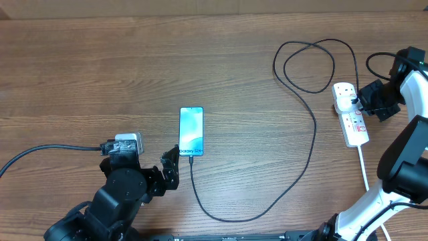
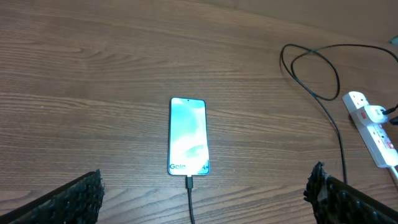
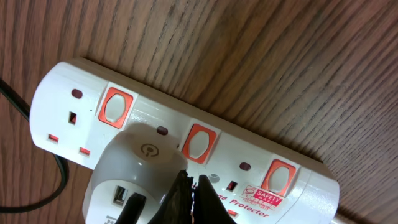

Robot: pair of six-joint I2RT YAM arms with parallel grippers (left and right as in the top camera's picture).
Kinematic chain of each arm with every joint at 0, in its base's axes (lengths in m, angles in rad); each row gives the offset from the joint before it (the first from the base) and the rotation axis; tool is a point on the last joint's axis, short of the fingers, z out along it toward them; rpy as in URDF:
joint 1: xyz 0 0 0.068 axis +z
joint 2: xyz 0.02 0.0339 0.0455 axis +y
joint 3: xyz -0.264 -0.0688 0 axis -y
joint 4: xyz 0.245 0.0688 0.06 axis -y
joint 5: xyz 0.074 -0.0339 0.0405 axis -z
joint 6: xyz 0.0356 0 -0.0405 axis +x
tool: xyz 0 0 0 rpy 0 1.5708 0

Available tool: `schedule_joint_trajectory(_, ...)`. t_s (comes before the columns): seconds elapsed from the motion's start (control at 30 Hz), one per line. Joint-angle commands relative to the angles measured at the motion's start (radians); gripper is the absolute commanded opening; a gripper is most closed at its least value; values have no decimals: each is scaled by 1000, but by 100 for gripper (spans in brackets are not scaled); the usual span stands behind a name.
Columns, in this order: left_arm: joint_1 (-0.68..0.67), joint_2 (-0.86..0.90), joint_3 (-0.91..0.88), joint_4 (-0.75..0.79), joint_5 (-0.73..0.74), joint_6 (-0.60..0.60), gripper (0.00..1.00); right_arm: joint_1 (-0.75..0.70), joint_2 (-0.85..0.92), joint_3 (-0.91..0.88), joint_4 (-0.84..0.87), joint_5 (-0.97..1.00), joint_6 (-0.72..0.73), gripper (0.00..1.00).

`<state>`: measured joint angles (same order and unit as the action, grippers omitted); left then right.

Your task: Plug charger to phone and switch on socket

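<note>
While your left gripper (image 1: 171, 167) hangs with its jaws spread wide just short of the phone (image 1: 191, 130), your right gripper (image 1: 366, 100) is pinched fully closed over the socket (image 1: 352, 120).

The phone lies flat, screen up and lit, about midway along the table (image 1: 100, 67) and closer to its near edge than to its far one. In your left wrist view the two fingers (image 2: 74, 196) frame the phone's near short end from either side without touching it.

The charger (image 1: 313, 127) has its small tip against that near short end. From there the cable runs toward the near edge, curves right, climbs, and loops near the far right corner before reaching the socket.

The socket lies by the table's right edge with a white adapter (image 3: 134, 168) plugged into it. In your right wrist view the closed tips sit against the adapter's edge, just below the middle red switch (image 3: 199, 143). You cannot tell from here whether they touch that switch.
</note>
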<state>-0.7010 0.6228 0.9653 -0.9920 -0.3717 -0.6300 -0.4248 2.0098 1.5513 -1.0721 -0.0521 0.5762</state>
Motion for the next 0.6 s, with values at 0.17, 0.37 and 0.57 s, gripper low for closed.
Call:
schedule_joint_trajectory(0.17, -8, -2, -8, 0, -20, -13, 100, 0, 42, 28, 5, 5, -9, 4)
schedule_joint_trajectory(0.37, -8, -2, -8, 0, -20, -13, 99, 16, 86, 27, 10, -19, -26, 4)
schedule_joint_trajectory(0.57, -8, -2, -8, 0, -20, -13, 99, 43, 87, 27, 17, -16, -28, 4)
